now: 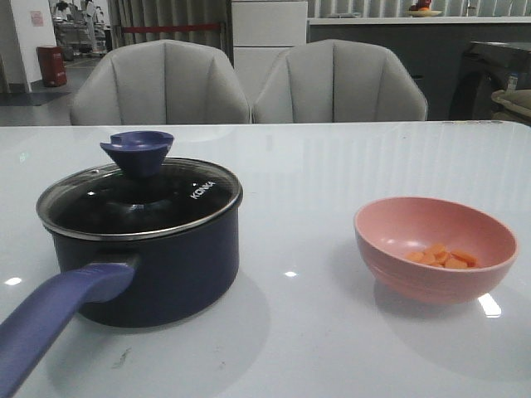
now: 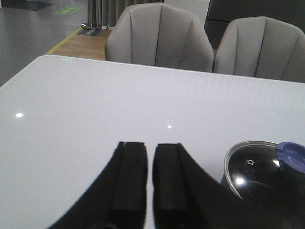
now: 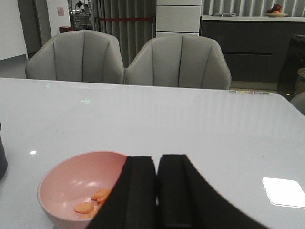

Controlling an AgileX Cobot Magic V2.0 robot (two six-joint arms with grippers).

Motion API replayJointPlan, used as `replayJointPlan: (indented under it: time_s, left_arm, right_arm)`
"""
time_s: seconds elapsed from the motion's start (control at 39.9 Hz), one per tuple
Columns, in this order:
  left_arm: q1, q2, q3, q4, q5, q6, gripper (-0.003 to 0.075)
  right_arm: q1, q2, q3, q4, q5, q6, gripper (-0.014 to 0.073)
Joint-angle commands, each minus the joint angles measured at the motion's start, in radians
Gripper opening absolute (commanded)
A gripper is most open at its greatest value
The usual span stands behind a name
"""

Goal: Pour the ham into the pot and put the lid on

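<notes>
Both grippers, left [image 2: 148, 179] and right [image 3: 157, 191], sit nearly closed, empty. Lid [image 1: 139, 196] covers the pot [image 1: 153, 265]; pouring ham [image 1: 444, 256] now would spill.

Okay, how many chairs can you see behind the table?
2. One grey chair stands behind the table's far edge on the left, beyond the pot; the other chair is beside it to the right, near the middle. More could be hidden outside the view.

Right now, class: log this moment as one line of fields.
lid: on pot | ham: in pink bowl | left gripper: shut, empty | right gripper: shut, empty | pour: not started
</notes>
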Motion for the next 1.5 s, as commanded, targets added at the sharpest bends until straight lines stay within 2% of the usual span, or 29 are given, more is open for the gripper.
replayJointPlan:
  time_s: [0.0,0.1,0.18,0.28,0.4,0.55,0.68,0.93,1.08,1.2,1.33,1.48]
  left_arm:
    - [-0.026,0.018,-0.029,0.004,-0.070,-0.010,0.0419]
    - [-0.053,0.018,-0.029,0.019,-0.070,-0.010,0.0607]
    - [-0.064,0.021,-0.029,0.022,-0.074,-0.010,0.0659]
    - [-0.068,0.021,-0.023,0.022,-0.086,-0.010,0.0650]
    - [-0.068,0.024,-0.022,-0.077,-0.099,-0.010,0.0637]
    - [-0.068,0.087,-0.091,-0.055,-0.027,-0.010,0.0637]
    - [-0.068,0.201,-0.196,-0.033,0.079,-0.010,0.0637]
    - [-0.068,0.508,-0.436,-0.033,0.400,-0.010,0.0637]
    - [-0.074,0.668,-0.552,-0.058,0.483,-0.010,0.0637]
    - [-0.136,0.763,-0.624,-0.087,0.492,-0.010,0.0637]
    - [-0.254,0.870,-0.689,-0.087,0.485,-0.012,0.0637]
    - [-0.364,0.997,-0.776,-0.070,0.485,-0.087,0.0637]
  right_arm:
    - [-0.006,-0.020,0.008,-0.009,-0.085,-0.004,0.0150]
    - [-0.006,-0.020,0.008,-0.009,-0.085,-0.004,0.0150]
    - [-0.006,-0.020,0.008,-0.009,-0.085,-0.004,0.0150]
    - [-0.006,-0.020,0.008,-0.009,-0.085,-0.004,0.0150]
    - [-0.006,-0.020,0.008,-0.009,-0.085,-0.004,0.0150]
    - [-0.006,-0.020,0.008,-0.009,-0.085,-0.004,0.0150]
    - [-0.006,-0.020,0.008,-0.009,-0.085,-0.004,0.0150]
    - [-0.006,-0.020,0.008,-0.009,-0.085,-0.004,0.0150]
    - [-0.006,-0.020,0.008,-0.009,-0.085,-0.004,0.0150]
    - [-0.006,-0.020,0.008,-0.009,-0.085,-0.004,0.0150]
    - [-0.006,-0.020,0.008,-0.009,-0.085,-0.004,0.0150]
    - [-0.006,-0.020,0.008,-0.009,-0.085,-0.004,0.0150]
